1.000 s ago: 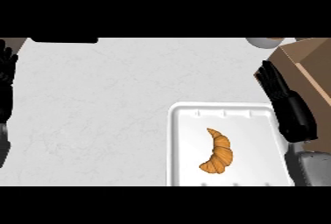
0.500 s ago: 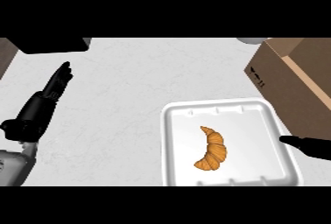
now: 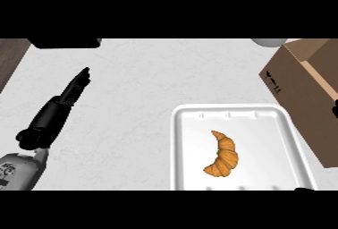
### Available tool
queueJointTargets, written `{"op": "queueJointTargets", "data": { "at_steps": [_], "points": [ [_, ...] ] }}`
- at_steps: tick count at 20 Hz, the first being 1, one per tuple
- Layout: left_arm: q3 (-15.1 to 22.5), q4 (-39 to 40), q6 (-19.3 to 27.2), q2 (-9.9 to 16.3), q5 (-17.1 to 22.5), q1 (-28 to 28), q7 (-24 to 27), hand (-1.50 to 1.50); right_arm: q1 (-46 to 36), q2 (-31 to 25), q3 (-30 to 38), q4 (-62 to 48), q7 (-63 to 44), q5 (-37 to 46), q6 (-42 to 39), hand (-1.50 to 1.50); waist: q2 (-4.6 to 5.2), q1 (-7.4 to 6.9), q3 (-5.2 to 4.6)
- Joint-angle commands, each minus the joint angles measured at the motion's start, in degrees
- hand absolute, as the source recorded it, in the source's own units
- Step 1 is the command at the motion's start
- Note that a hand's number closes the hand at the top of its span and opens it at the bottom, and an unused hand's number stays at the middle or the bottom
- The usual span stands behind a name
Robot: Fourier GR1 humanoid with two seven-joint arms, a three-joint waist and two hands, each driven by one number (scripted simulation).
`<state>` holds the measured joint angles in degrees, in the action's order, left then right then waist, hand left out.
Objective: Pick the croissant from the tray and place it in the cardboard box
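Head view: the white counter (image 3: 145,89) carries a white tray (image 3: 271,116) at the lower right. The croissant (image 3: 222,154) lies on the tray's floor, a little left of its middle, curved, with one tip toward the top and the thicker end toward the bottom. Nothing touches it.

The cardboard box (image 3: 300,85) stands at the right edge of the view, just beside the tray's upper right corner, its brown side wall facing the tray and its flaps up at the top right.

The left robot hand (image 3: 66,100) shows at the left, well apart from the tray, its black fingers stretched out straight and pointing up and to the right over the bare counter; it is open and holds nothing. Its grey forearm (image 3: 16,170) comes in from the lower left corner.

Of the right robot hand, only small dark bits show at the right edge (image 3: 335,107), against the box; whether its fingers are open or closed cannot be told.

A dark object (image 3: 63,43) sits at the top left, and a pale round thing (image 3: 267,42) at the top right.
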<state>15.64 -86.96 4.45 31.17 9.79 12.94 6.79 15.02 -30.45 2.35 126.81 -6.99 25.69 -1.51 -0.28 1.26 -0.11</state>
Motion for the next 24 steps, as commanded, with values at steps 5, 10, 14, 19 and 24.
{"op": "queueJointTargets", "data": {
  "at_steps": [5,10,14,19,24],
  "points": [
    [1.1,0.7,-0.9,-1.7,-1.6,1.8,-0.4,0.0,-3.6,-7.6,-11.8,8.4,-22.1,10.1,-16.9,-1.5,0.56,-2.25,-0.2],
    [1.6,0.7,-0.6,-3.4,-2.9,2.8,-1.3,0.0,-13.1,-5.3,-23.2,7.2,-35.7,13.0,-25.0,-1.5,0.57,-2.75,-0.13],
    [0.2,-0.2,-1.5,-2.9,-2.1,1.6,-1.5,0.0,-19.3,1.2,-33.9,7.2,-49.7,15.6,-30.0,-1.5,0.33,-2.66,-0.12],
    [-0.2,-1.2,-2.1,-3.4,-3.0,3.6,-5.2,0.0,-26.6,10.7,-37.9,2.5,-61.4,13.6,-36.6,-1.5,0.19,-1.96,-0.04],
    [-1.6,0.7,-3.2,-4.0,-3.3,0.5,-1.3,0.0,-26.1,15.7,-40.2,-7.4,-59.3,17.8,-33.9,-1.5,0.28,-1.58,0.03]
  ]
}}
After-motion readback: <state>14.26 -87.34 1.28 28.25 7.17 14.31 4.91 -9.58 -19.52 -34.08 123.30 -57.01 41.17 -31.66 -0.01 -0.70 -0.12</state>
